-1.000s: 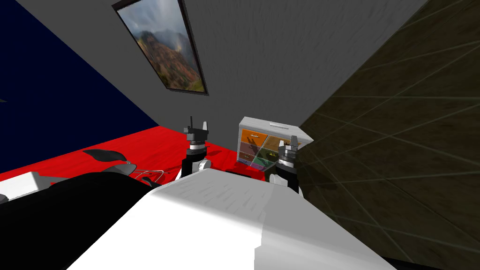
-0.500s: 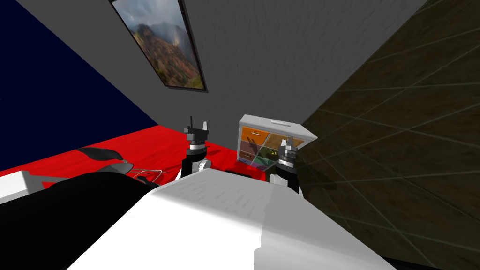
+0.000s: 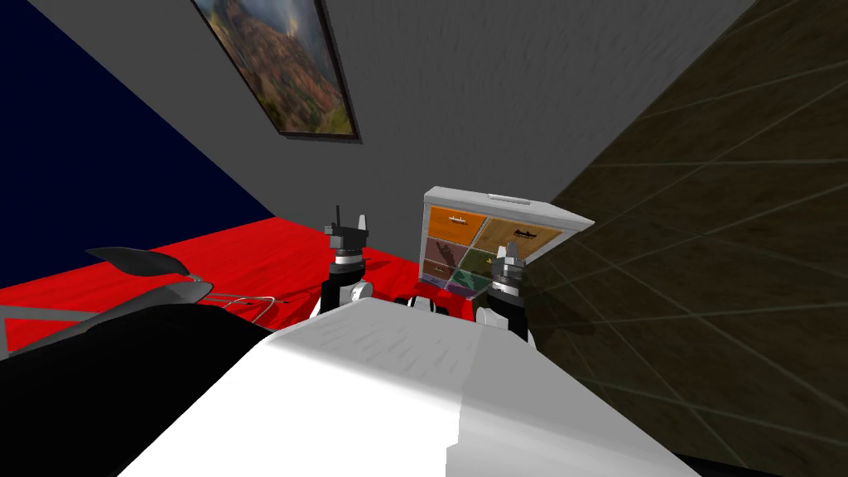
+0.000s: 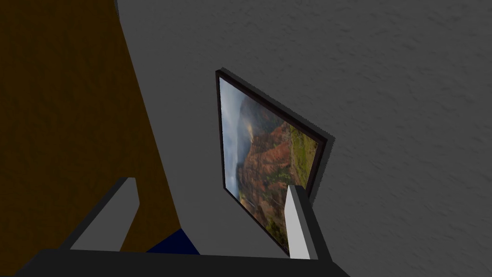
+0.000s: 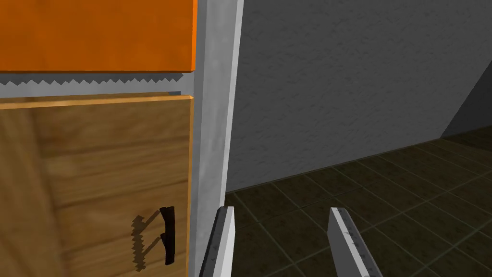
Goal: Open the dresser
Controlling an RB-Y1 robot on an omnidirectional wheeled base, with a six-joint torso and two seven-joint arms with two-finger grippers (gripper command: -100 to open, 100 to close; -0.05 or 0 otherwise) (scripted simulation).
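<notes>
In the head view the dresser [image 3: 464, 217] stands right of the frame's centre, against the grey wall [image 3: 464, 99], where the red floor [image 3: 248, 257] meets the dark tiled floor [image 3: 704, 248]. It has a white frame and coloured drawer fronts, orange at its upper left and wood-brown at its upper right, with darker ones below. As far as shows, all the fronts lie flush. The right gripper [image 3: 508, 250] sits just below the middle of the frame, overlapping the dresser's lower right part. The left gripper [image 3: 349, 222] is raised left of centre over the red floor, apart from the dresser. A framed picture [image 3: 286, 66] hangs on the wall at upper left.

In the left wrist view the left gripper's two fingers [image 4: 298, 226] stand wide apart with nothing between them.

In the right wrist view the right gripper's fingers [image 5: 223, 240] are also apart and hold nothing. One finger lines up with the dresser's white corner post [image 5: 214, 120]; the other stands over the tiled floor beside the dresser. On the far side of that post lies the wood-brown drawer front [image 5: 96, 182], with a small dark handle [image 5: 167, 235] near the post. The handle is close to the nearer finger but outside the gap. The orange drawer front [image 5: 96, 33] adjoins the wood-brown one across a thin white strip.
</notes>
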